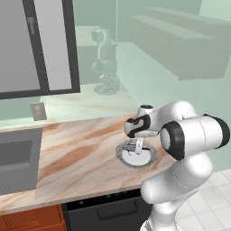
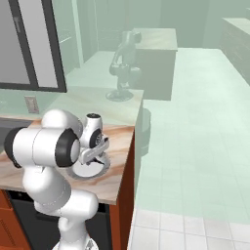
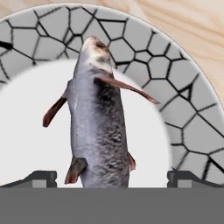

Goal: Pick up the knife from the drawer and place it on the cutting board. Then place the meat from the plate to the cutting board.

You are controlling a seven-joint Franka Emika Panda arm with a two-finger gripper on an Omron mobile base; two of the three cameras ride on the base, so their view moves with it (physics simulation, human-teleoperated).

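Observation:
The meat [image 3: 98, 127] is a grey mottled fish-shaped piece with reddish fins, lying on the white centre of the plate [image 3: 175, 105], which has a grey cracked-pattern rim. The plate [image 1: 151, 158] [image 2: 91, 173] sits on the wooden counter near its right front corner. My gripper [image 1: 133, 148] [image 2: 95, 157] [image 3: 114, 179] hovers just above the plate, pointing down. It is open, with its fingertips [image 3: 41, 178] on either side of the meat's tail end and not touching it. The knife, the drawer and the cutting board are out of view.
A steel sink [image 1: 16, 162] is set into the counter's left end. A faded grey robot arm [image 1: 106, 63] stands at the back on the pale counter. A dark dishwasher front [image 1: 103, 210] is below the counter edge. The counter ends just right of the plate [image 2: 128, 161].

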